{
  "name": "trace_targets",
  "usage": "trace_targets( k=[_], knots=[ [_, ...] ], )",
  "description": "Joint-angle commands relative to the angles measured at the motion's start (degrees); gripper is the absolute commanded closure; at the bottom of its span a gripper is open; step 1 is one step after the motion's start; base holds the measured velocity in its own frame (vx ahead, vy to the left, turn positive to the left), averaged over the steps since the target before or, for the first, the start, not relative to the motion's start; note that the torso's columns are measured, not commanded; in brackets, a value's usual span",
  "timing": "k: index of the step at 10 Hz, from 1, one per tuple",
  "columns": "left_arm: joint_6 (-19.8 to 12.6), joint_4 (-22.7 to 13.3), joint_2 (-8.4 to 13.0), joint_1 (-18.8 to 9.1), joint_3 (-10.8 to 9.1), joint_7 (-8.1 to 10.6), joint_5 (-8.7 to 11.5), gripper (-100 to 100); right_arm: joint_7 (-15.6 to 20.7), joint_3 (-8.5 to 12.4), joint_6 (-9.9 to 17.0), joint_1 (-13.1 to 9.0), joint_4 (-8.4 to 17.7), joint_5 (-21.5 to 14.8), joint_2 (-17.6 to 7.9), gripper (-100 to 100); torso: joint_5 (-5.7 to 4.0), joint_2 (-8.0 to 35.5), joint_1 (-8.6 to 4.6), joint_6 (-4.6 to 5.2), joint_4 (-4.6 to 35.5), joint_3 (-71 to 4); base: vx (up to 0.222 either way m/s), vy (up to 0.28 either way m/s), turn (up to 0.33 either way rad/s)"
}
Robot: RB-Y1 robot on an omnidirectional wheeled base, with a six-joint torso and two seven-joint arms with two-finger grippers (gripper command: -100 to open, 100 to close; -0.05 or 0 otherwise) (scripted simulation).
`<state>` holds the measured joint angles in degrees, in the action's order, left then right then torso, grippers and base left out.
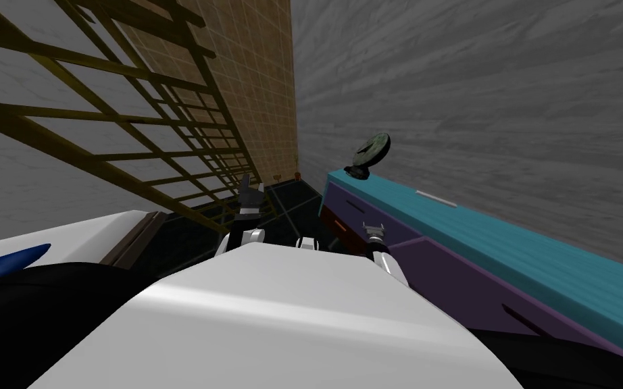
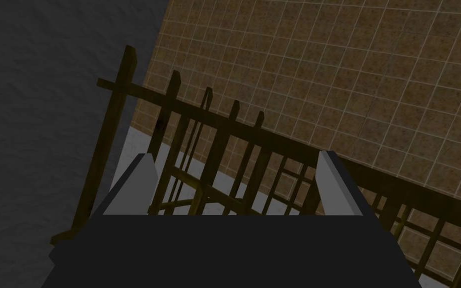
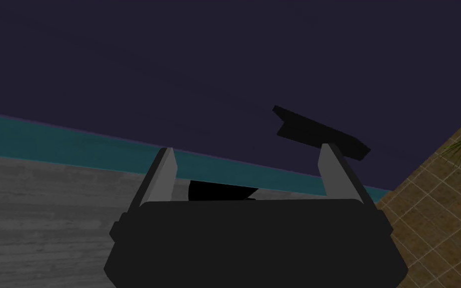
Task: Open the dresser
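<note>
Dresser (image 1: 452, 277) on our right, purple front, teal top | right jaws wide open, holding nothing, near its dark handle (image 3: 319, 131) | left jaws open too, empty | risk: we may hit the handle's end with 1 finger (image 3: 330, 170) and slip off | room: wooden frame (image 2: 219, 150) close on left, tight gap.

Head cam looks steeply down and forward, rolled, with the dresser (image 1: 479, 236) running along the robot's right. Right wrist cam sits really close to its purple front, right by a dark handle (image 3: 309, 127). Left wrist cam faces the wooden lattice (image 2: 219, 150) and tiled wall (image 2: 349, 75), and the head view catches both too.
</note>
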<state>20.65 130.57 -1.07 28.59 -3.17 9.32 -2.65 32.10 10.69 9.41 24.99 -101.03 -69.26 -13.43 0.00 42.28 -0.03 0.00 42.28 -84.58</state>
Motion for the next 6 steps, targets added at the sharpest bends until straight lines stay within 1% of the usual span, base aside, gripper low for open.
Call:
trace_targets(
  k=[1,3,4,6],
  knots=[
    [0.0,0.0,0.0,0.0,0.0,0.0,0.0,0,1.1,-0.1,2.0,-0.5,1.9,-3.0,-0.6,-100,0.0,0.0,0.03,-0.01,0.0,0.0,0.068,0.073,0.0],
    [0.0,0.0,0.0,0.0,0.0,0.0,0.0,0,2.8,-0.3,5.1,-1.7,5.4,-7.2,-1.9,-100,0.0,0.0,0.04,-0.01,0.0,0.0,0.102,0.11,0.007],
    [0.0,0.0,0.0,0.0,0.0,0.0,0.0,0,2.8,-0.3,5.4,-1.7,5.4,-7.2,-1.9,-100,0.05,-0.1,0.2,-0.01,0.0,-0.1,0.088,0.111,0.002],
    [0.0,0.0,0.0,0.0,0.0,0.0,0.0,0,4.3,-0.5,8.6,-2.8,8.7,-11.1,-3.3,-100,-0.02,0.1,-0.04,-0.01,0.0,0.1,0.09,0.103,0.01]
  ],
)
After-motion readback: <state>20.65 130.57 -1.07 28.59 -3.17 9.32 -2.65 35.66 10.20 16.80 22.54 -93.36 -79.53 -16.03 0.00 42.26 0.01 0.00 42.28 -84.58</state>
